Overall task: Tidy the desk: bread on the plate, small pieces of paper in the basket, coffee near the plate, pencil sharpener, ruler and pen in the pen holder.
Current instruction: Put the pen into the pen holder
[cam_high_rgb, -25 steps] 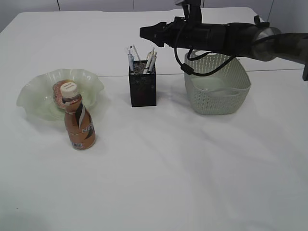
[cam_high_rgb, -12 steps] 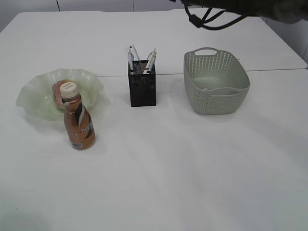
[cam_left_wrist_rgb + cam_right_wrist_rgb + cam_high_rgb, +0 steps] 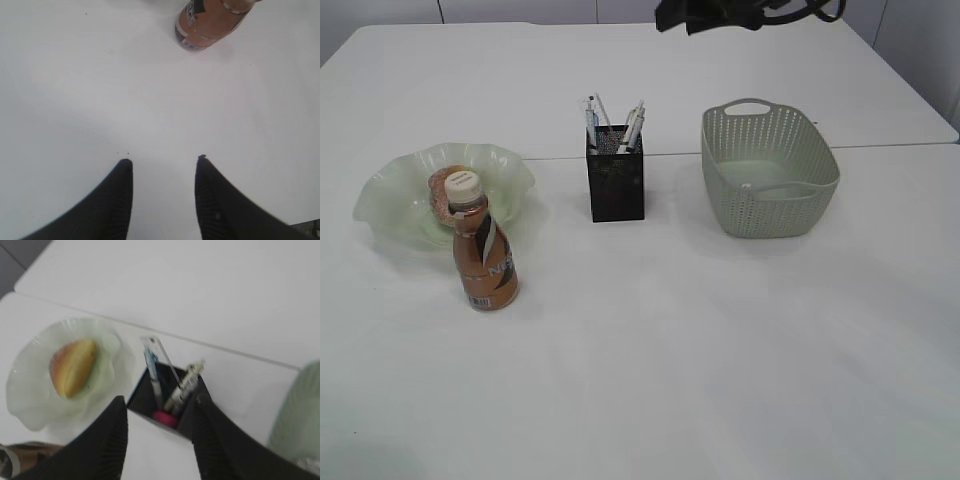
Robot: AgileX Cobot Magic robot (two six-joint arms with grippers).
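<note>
Grey wall panels [image 3: 520, 10] behind desk, far edge.

One plate [image 3: 395, 195] on the left, one bread [image 3: 73, 365] in it. One coffee [image 3: 485, 256] bottle nearby. One pen holder [image 3: 617, 186] mid-desk, one ruler [image 3: 164, 357] inside with roughly two pens. One basket [image 3: 768, 172] on the right.
</note>
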